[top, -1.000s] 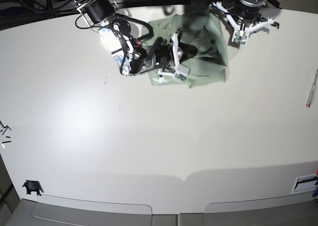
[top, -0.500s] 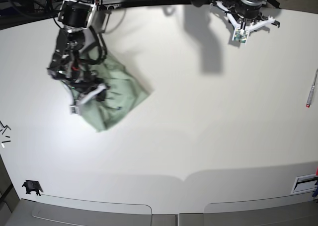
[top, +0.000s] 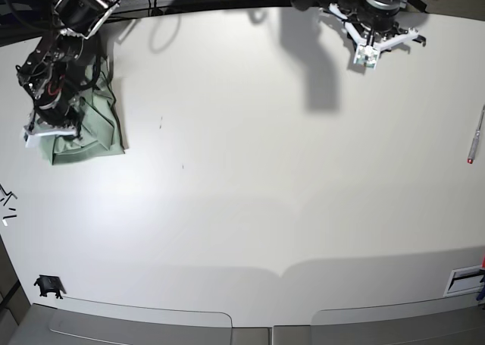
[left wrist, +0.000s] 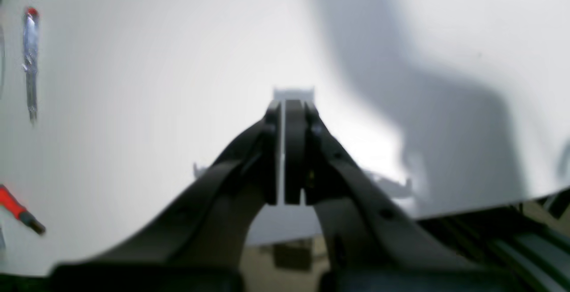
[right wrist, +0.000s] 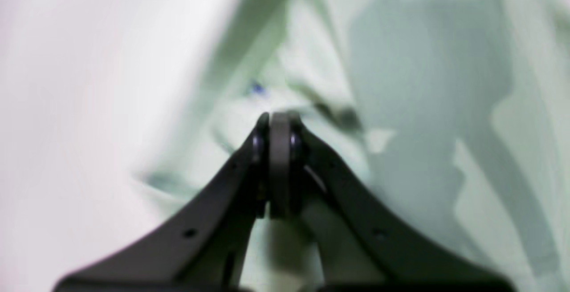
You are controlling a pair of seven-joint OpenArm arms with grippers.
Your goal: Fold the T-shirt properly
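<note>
Dragged from mid-desk a moment ago, the pale mint-green soft cotton T-shirt now lies bunched at the far corner of the white desk, on the right arm's side. Over it the right hand has its jaws pressed together; whether fabric is pinched between them cannot be told. Well apart, the left hand hangs closed and empty above bare desk. Doing this step well likely means setting the bundle down flat and squaring its edges.
</note>
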